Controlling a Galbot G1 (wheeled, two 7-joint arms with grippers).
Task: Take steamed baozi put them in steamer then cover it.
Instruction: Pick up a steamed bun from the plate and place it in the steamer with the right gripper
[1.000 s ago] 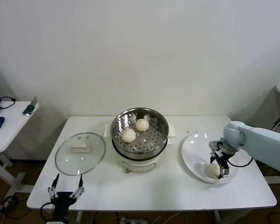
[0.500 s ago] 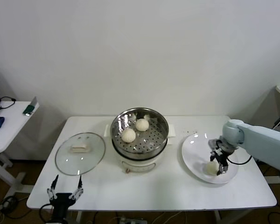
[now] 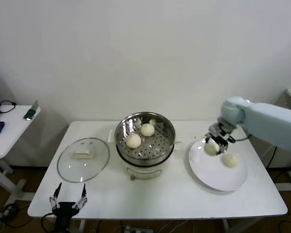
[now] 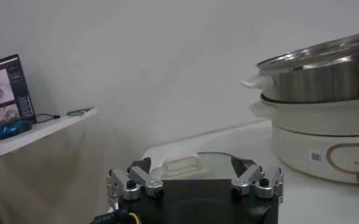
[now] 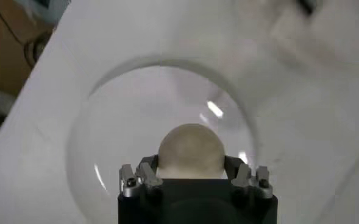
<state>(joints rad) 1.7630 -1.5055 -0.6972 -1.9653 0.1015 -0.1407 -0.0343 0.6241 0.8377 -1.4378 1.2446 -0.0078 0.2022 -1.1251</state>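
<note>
Landmark: steamer [image 3: 145, 143], steel pot on a white base, centre of the white worktop [image 3: 160, 199], toward the back edge. Lid off.

1. Two steamed baozi inside the steamer, on the perforated tray: one [image 3: 133, 141] toward the front left, one [image 3: 147, 129] behind it toward the middle. Tray's right half is bare.

2. Cover [image 3: 83, 159]: glass lid with cream handle, lying flat on the worktop to the left of the steamer, close to it but apart. Its front rim is near the worktop's front left corner region.

3. White plate [image 3: 213, 177]: to the right of the steamer, a narrow strip of worktop between them. One baozi [image 3: 229, 160] rests on the plate's right part.

4. Right pincer [image 3: 214, 144]: clenched on a fourth baozi [image 3: 211, 149], held raised over the plate's rear left rim, on the steamer side. The right wrist view shows the bun [image 5: 191, 151] seated between the fingers [image 5: 144, 176], plate below.

5. Left pincer [image 3: 68, 199]: released, fingers spread, parked at the worktop's front edge, in front of the cover and well left of the steamer.

Open room: wide bare worktop in front of the steamer and the plate; open gap between raised bun and steamer rim.
</note>
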